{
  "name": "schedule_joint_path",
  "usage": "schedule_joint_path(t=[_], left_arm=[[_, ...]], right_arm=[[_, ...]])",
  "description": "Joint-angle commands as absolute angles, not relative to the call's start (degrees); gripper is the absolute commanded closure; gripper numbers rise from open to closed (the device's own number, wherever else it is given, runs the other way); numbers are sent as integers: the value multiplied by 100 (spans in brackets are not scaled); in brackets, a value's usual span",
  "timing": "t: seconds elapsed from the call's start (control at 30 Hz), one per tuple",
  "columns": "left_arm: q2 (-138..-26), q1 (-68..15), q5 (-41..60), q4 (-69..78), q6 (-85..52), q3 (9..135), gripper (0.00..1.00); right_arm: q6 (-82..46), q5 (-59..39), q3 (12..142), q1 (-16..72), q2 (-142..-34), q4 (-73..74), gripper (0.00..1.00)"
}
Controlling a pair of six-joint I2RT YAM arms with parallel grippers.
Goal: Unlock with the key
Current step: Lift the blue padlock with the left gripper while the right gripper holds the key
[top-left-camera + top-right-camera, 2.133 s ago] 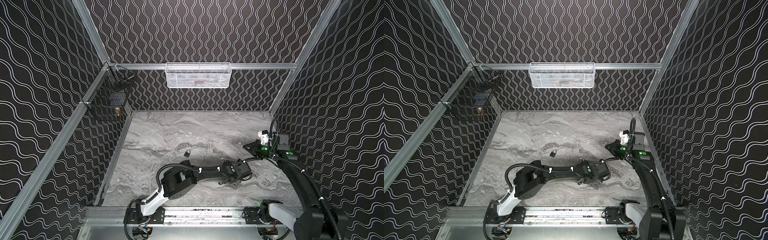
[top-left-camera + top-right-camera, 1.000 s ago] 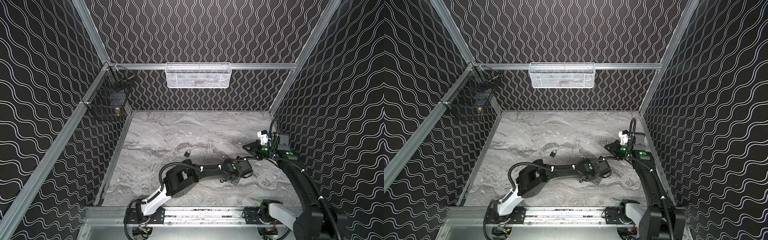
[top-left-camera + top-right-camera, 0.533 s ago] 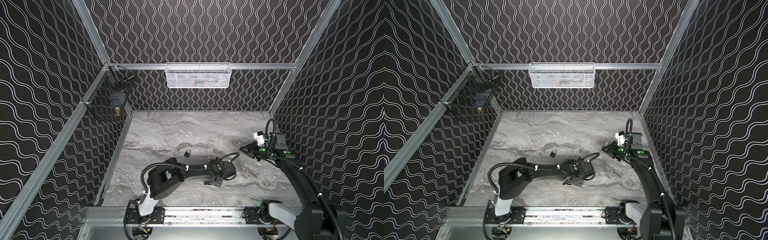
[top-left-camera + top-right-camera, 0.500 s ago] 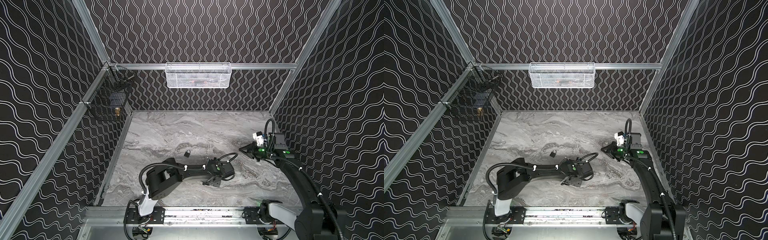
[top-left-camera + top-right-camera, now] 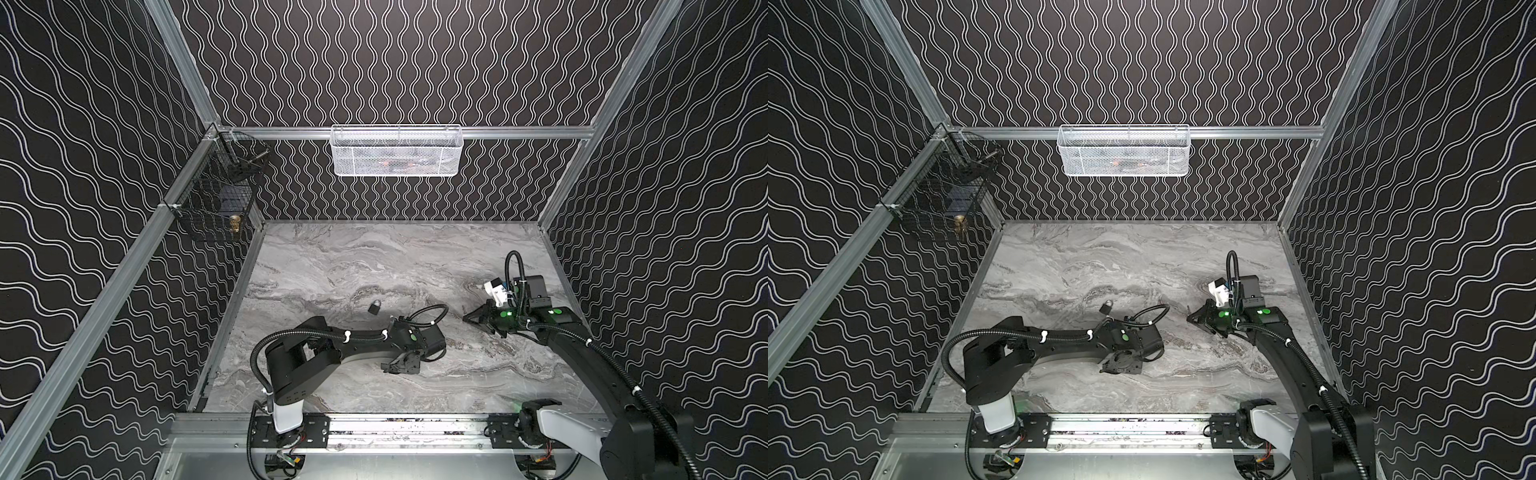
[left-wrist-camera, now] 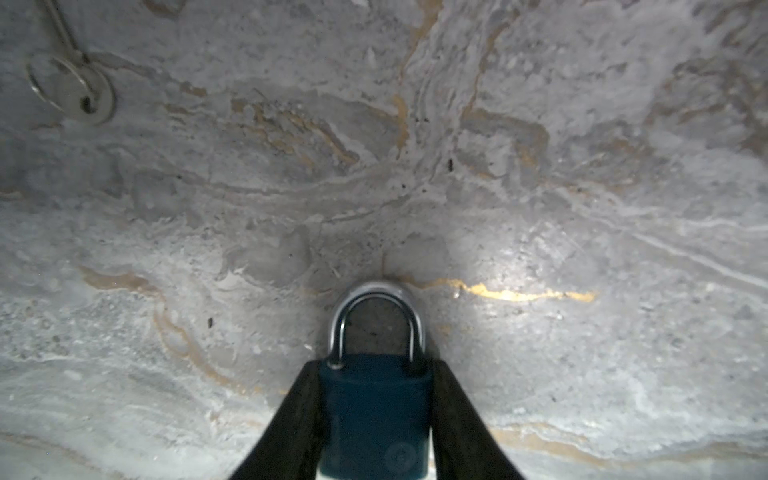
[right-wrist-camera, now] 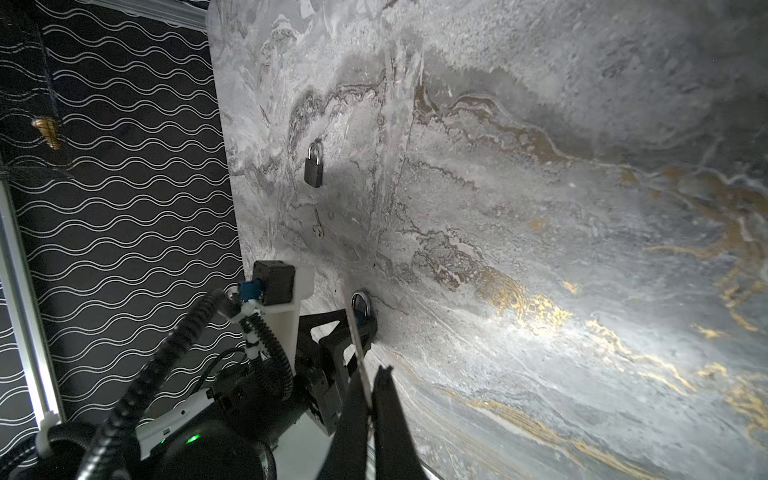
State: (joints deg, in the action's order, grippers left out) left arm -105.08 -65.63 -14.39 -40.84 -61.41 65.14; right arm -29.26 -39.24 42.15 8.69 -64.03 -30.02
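Note:
My left gripper (image 6: 374,368) is shut on a dark blue padlock (image 6: 374,411), its steel shackle (image 6: 376,316) pointing level toward the back of the marble table (image 6: 540,208). In both top views this gripper (image 5: 401,365) (image 5: 1121,365) hangs low over the front middle of the table. My right gripper (image 7: 371,386) is shut on a thin silver key (image 7: 355,332), whose blade points toward the held padlock's shackle (image 7: 361,301). It sits right of the left gripper in both top views (image 5: 471,326) (image 5: 1194,320), with a gap between them.
A second, black padlock (image 5: 375,307) (image 5: 1106,308) (image 7: 313,166) lies on the table behind the left arm, with a spare key (image 7: 318,226) on a ring (image 6: 54,83) near it. A white mesh basket (image 5: 397,151) hangs on the back rail, a black wire basket (image 5: 216,203) on the left rail.
The left arm has swung left, carrying the padlock toward the front middle. The right gripper has moved left and slightly nearer with the key. The left gripper has closed on the padlock; the right grip is unchanged.

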Motion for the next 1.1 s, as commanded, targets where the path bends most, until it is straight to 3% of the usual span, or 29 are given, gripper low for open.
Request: schedule_joint_path(t=[0.0, 0.13, 0.27, 1.07], left_arm=[[-10539, -6549, -1202, -4061, -6324, 6508, 55], [-10471, -6533, -926, -4056, -6359, 6492, 43], [-10398, -6521, -800, -4111, -6348, 6508, 41], [-10674, -6398, -670, -4333, -6541, 6636, 49]], right_arm=[[-3012, -3842, 4188, 965, -6368, -3005, 100], [-2989, -3798, 4186, 1044, -6380, -3065, 100], [-2979, -3770, 4151, 1114, -6399, -3091, 100], [-3020, -3857, 3929, 1291, -6430, -2900, 100]])
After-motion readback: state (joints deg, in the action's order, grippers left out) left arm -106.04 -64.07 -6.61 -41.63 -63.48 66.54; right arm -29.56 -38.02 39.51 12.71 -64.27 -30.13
